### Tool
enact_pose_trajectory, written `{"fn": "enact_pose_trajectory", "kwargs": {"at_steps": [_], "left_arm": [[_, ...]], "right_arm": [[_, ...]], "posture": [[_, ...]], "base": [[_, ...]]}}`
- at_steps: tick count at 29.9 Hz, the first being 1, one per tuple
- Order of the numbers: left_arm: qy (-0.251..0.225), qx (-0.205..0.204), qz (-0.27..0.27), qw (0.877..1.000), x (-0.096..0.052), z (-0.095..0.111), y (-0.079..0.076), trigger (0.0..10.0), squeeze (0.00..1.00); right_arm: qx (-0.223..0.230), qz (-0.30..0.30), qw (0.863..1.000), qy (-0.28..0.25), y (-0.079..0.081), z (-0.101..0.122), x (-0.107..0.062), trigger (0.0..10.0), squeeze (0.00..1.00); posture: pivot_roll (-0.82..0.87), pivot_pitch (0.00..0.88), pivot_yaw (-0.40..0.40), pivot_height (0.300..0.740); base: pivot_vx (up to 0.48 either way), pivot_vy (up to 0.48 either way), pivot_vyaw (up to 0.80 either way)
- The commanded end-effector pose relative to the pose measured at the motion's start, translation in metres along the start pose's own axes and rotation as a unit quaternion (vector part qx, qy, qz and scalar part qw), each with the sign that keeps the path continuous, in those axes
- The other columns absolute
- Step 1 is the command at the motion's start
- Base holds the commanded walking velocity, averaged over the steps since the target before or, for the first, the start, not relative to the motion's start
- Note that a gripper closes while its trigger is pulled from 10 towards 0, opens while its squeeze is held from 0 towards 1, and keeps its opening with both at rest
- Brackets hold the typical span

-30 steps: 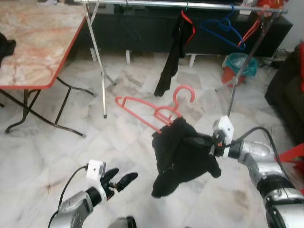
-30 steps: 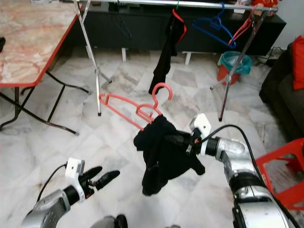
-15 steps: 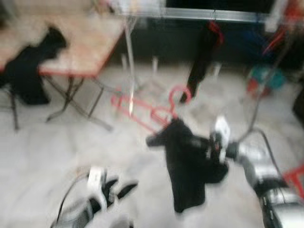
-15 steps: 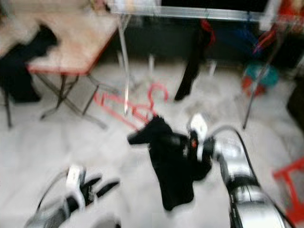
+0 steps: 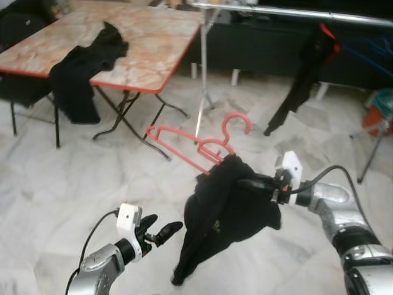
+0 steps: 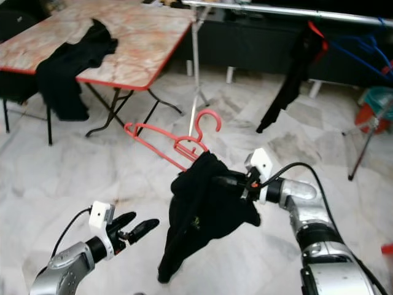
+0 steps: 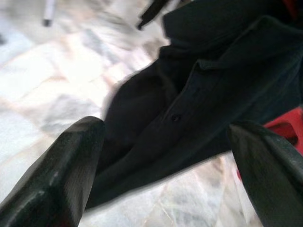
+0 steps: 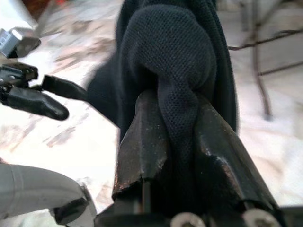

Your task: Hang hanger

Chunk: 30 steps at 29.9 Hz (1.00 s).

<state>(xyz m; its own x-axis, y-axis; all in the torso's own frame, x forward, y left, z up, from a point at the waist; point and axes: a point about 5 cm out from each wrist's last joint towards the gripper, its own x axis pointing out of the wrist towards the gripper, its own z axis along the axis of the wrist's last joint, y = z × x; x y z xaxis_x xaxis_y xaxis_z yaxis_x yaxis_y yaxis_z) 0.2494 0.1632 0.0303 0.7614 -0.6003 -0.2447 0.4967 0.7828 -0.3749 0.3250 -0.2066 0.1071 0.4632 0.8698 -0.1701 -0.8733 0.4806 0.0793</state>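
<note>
A red plastic hanger point(image 5: 202, 140) sticks up and to the left out of a black shirt point(image 5: 224, 209) that hangs in mid-air. My right gripper point(image 5: 245, 182) is shut on the shirt and the hanger inside it; its fingers point(image 8: 151, 142) pinch a fold of the black shirt point(image 8: 175, 71). Low on the left, my left gripper point(image 5: 161, 232) stands open beside the shirt's hanging lower part, not touching it. Between its two fingers point(image 7: 52, 179) the black shirt point(image 7: 208, 94) fills the background. A silver clothes rail point(image 5: 295, 12) runs across the top.
A folding table point(image 5: 147, 43) with a red edge stands at back left, a black garment point(image 5: 86, 67) draped over it. On the rail hang a black garment point(image 5: 304, 74) on a red hanger and a blue hanger point(image 6: 362, 46). A teal bin point(image 5: 382, 104) stands far right. The floor is marble tile.
The camera has swung left, bringing the table with the draped garment into view. The shirt now hangs lower and longer from my right gripper. The left gripper stays open.
</note>
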Motion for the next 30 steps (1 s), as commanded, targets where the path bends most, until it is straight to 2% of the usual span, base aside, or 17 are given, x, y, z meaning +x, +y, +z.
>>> {"fn": "enact_pose_trajectory", "kwargs": {"at_steps": [1, 16, 18, 22, 30], "left_arm": [[0.004, 0.006, 0.02, 1.0, -0.004, -0.003, 0.005, 10.0, 0.0], [-0.007, 0.026, 0.037, 0.999, -0.005, 0.003, 0.009, 10.0, 0.0], [-0.007, 0.039, 0.027, 0.999, -0.004, 0.006, 0.007, 10.0, 0.0], [-0.009, 0.06, 0.014, 0.998, -0.002, 0.014, 0.005, 10.0, 0.0], [-0.012, 0.083, -0.005, 0.996, 0.001, 0.021, 0.004, 10.0, 0.0]], "right_arm": [[-0.014, 0.021, 1.0, -0.013, 0.001, 0.009, 0.006, 10.0, 0.0], [-0.008, 0.054, 0.998, 0.007, 0.004, 0.008, 0.006, 10.0, 0.0], [-0.003, 0.097, 0.995, 0.015, 0.01, 0.006, 0.003, 10.0, 0.0], [-0.001, 0.138, 0.99, 0.031, 0.015, 0.005, -0.001, 10.0, 0.0], [0.007, 0.185, 0.982, 0.033, 0.015, 0.016, -0.008, 10.0, 0.0]], "posture": [[-0.03, 0.046, -0.038, 0.74], [-0.03, 0.042, -0.039, 0.74], [-0.03, 0.041, -0.038, 0.74], [-0.03, 0.036, -0.037, 0.74], [-0.03, 0.03, -0.035, 0.74]], "base": [[0.0, 0.0, 0.8], [0.0, 0.0, 0.06], [0.0, 0.0, 0.0], [0.0, 0.0, 0.0], [0.0, 0.0, 0.0]]}}
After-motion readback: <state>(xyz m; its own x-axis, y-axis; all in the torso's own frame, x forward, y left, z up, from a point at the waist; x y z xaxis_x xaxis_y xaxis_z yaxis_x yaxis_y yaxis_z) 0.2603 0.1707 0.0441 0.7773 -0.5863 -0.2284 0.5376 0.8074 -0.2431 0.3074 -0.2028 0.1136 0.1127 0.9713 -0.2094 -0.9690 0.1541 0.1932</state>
